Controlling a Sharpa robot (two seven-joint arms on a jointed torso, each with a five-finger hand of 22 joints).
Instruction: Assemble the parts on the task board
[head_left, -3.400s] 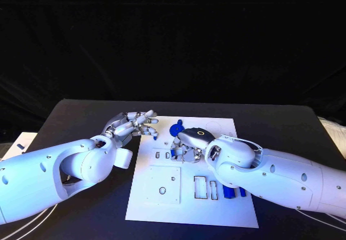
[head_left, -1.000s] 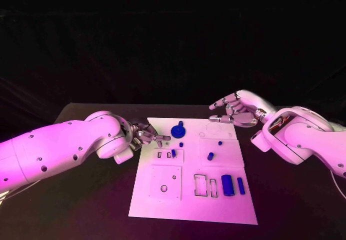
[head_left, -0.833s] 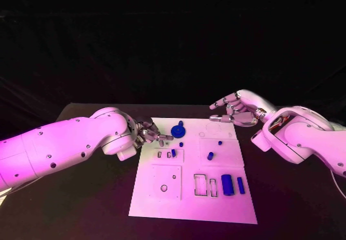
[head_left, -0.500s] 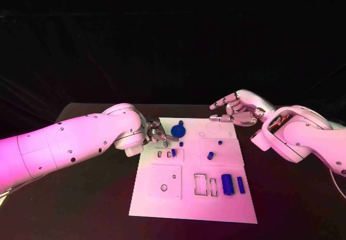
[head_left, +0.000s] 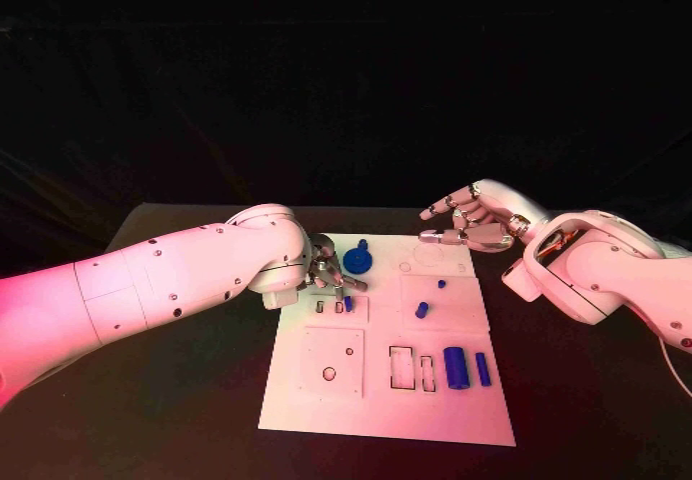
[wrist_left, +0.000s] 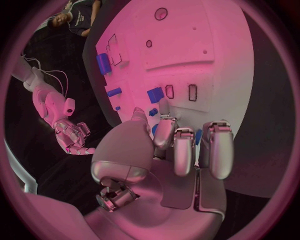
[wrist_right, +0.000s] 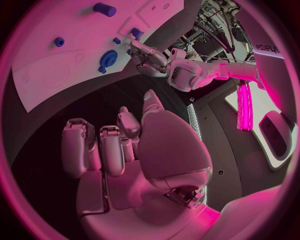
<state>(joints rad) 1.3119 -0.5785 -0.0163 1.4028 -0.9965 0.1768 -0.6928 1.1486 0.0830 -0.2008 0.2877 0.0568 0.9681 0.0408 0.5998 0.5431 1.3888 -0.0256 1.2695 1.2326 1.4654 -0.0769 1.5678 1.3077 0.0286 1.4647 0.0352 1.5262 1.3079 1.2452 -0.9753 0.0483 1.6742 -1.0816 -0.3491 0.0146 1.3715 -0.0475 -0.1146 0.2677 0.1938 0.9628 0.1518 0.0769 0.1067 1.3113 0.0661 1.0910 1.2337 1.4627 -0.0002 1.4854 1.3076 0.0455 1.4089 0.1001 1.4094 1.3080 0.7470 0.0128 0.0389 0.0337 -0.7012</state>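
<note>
The white task board (head_left: 382, 410) lies in the middle of the black table. On it are a round blue part (head_left: 358, 260), a small blue peg (head_left: 441, 283), a short blue piece (head_left: 421, 310), a blue cylinder (head_left: 456, 368) and a thin blue bar (head_left: 482, 370). Another small blue part (head_left: 348, 303) stands by the slots at the board's left. My left hand (head_left: 327, 274) hovers over the board's far left with fingers pointing down, just behind that part (wrist_left: 155, 95), holding nothing. My right hand (head_left: 464, 226) hangs open above the board's far right corner.
Rectangular cut-outs (head_left: 402, 367) and a square inset with a hole (head_left: 330, 372) mark the board's near half. My left forearm (head_left: 173, 285) crosses the table's left side. Bare black table (head_left: 577, 400) surrounds the board.
My left arm has swung right, carrying its hand from the board's left edge to over the slots. The right hand, on the board 3.4 s ago, has lifted and moved to the far right.
</note>
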